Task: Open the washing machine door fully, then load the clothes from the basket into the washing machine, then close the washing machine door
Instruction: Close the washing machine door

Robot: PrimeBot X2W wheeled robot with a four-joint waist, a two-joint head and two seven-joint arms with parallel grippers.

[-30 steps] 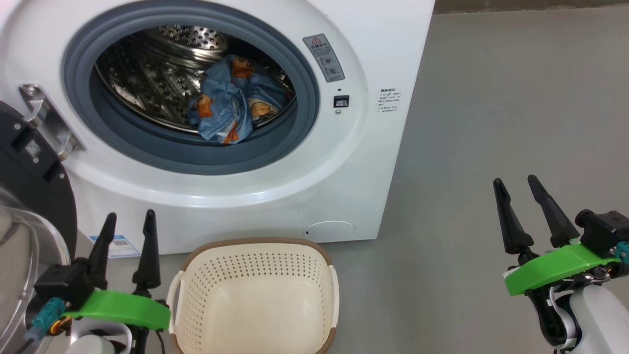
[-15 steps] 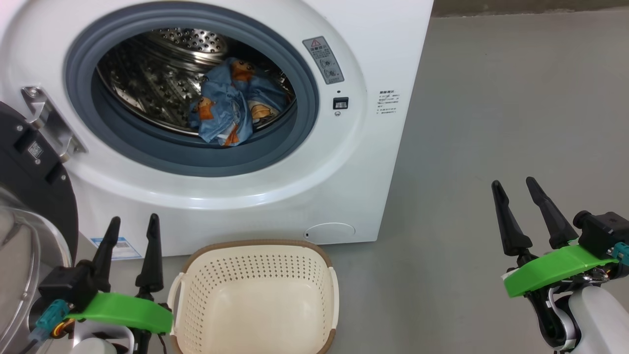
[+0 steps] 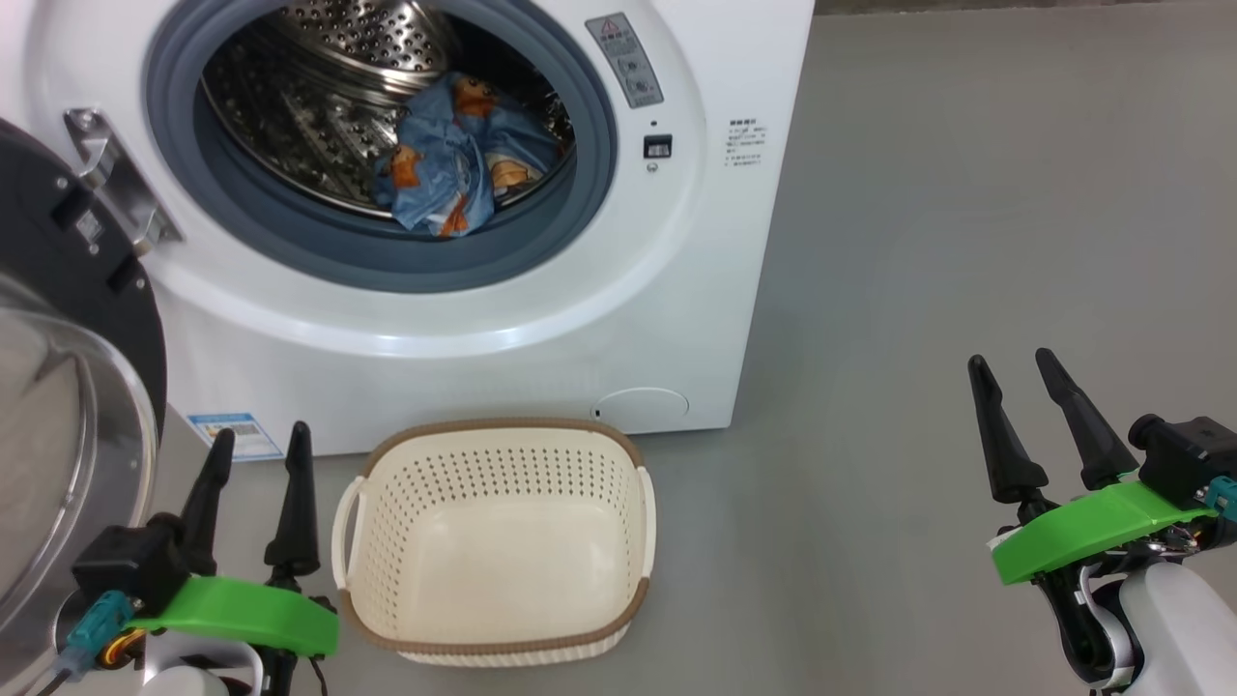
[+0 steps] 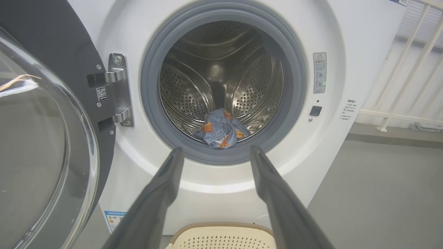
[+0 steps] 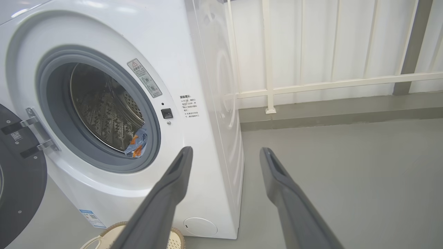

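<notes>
Loading looks done: light blue cartoon-print clothes (image 3: 454,159) sit inside the white front-loading washing machine (image 3: 464,367), cream perforated basket (image 3: 503,427) empty, left gripper (image 3: 261,433) and right gripper (image 3: 1011,358) both spread, holding nothing; next: swing black-ringed glass door (image 3: 87,309) shut.

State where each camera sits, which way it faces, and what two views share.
Head: up high, looking down at the basket and washer; left gripper and right gripper show.
Left wrist: low, facing straight into the drum; own fingers show.
Right wrist: low, facing the washer's right front corner and floor; own fingers show.
Shared: all see the clothes.
</notes>
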